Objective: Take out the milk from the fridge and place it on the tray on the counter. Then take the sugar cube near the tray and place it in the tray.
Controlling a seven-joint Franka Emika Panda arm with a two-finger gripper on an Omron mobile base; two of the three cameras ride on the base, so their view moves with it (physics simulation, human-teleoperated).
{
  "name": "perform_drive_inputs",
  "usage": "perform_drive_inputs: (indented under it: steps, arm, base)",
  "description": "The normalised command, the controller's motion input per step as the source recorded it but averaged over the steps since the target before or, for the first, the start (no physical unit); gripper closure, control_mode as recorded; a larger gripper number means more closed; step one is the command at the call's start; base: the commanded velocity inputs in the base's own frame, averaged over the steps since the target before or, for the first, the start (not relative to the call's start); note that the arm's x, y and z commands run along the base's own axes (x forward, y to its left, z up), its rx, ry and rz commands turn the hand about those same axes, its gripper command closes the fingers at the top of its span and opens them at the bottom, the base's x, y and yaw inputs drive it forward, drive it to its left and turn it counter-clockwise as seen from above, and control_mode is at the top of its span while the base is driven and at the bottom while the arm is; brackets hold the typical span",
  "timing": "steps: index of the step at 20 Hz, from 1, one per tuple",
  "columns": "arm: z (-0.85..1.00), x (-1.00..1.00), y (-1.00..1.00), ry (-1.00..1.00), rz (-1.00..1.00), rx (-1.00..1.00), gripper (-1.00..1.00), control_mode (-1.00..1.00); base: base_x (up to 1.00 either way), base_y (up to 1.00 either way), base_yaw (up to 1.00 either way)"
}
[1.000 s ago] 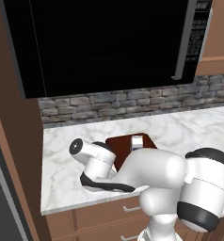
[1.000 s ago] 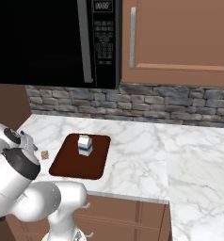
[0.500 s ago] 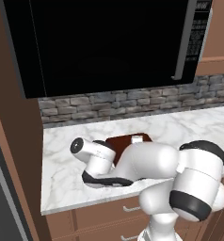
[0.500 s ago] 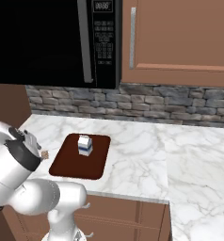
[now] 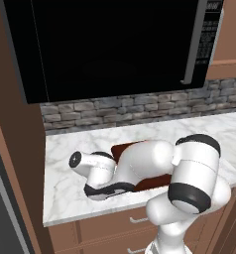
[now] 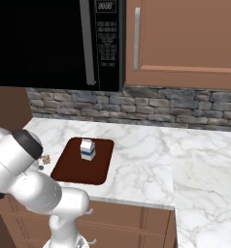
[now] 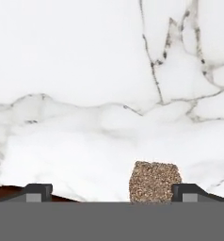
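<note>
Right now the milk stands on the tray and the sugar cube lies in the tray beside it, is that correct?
Not quite. The milk does stand on the tray, but the sugar cube lies on the counter beside the tray, not in it. The right base view shows this.

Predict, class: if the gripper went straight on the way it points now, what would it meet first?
Probably the sugar cube, lying between the open gripper fingers, nearer one; otherwise the counter beneath it. Depth is unclear.
</note>
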Motion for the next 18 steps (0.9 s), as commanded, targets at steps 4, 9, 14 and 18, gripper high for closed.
perform_drive_inputs:
  steps: [4, 9, 14, 18]
  arm:
    - [-0.09, 0.17, 0.00, 0.00, 0.00, -0.01, -1.00, -1.00]
    - [-0.18, 0.06, 0.00, 0.00, 0.00, -0.02, -1.00, -1.00]
    - [-0.11, 0.03, 0.00, -0.01, 0.00, -0.01, -1.00, -1.00]
    - [0.05, -0.01, 0.00, -0.03, 0.00, 0.00, -1.00, -1.00]
  base:
    - [0.00, 0.00, 0.00]
    - [0.00, 0.00, 0.00]
    - [0.00, 0.00, 0.00]
    - [0.00, 0.00, 0.00]
